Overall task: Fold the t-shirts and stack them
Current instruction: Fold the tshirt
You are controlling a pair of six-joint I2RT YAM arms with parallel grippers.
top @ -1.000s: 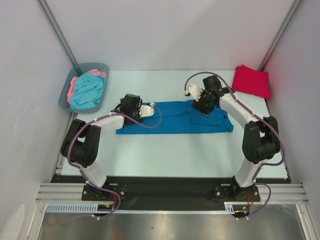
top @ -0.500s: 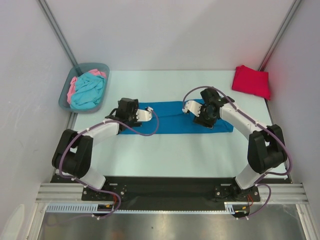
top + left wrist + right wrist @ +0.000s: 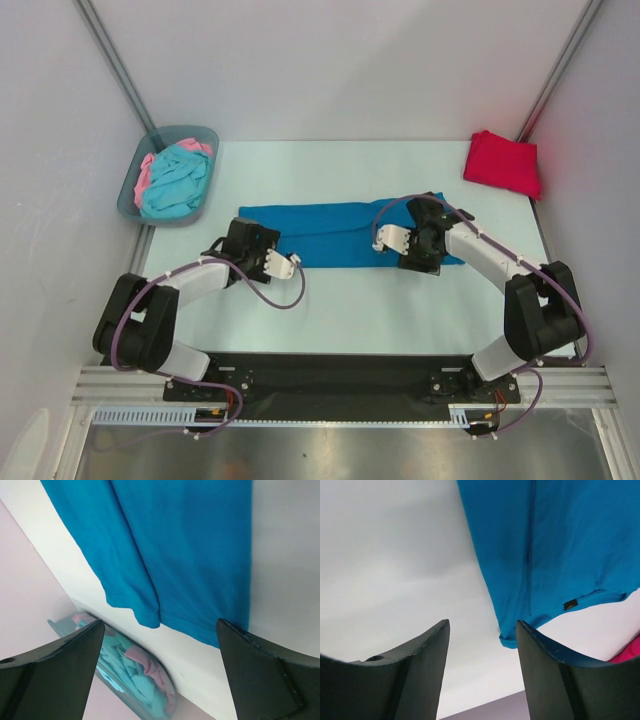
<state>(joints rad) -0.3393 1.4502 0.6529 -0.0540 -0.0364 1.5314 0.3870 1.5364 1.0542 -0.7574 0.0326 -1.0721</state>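
Observation:
The deep blue t-shirt [image 3: 330, 232] lies flat on the table as a long folded strip. My left gripper [image 3: 245, 240] is at its left end, open and empty; the left wrist view shows the jaws wide apart [image 3: 160, 625] with the shirt [image 3: 190, 555] beyond them. My right gripper [image 3: 432, 245] is at its right end, open and empty [image 3: 482, 624], just off the shirt's corner [image 3: 560, 545]. A folded red t-shirt [image 3: 503, 162] lies at the back right. Turquoise [image 3: 178, 180] and pink [image 3: 147, 172] shirts are in the bin.
The grey-blue plastic bin [image 3: 185, 131] stands at the back left off the table's corner and shows in the left wrist view [image 3: 145, 680]. White walls close in the back and sides. A bit of the red shirt [image 3: 630, 652] shows in the right wrist view.
Both grippers have moved from the blue shirt's far edge across it toward the near edge. The shirt now lies as a flat strip with its ends free of the jaws.

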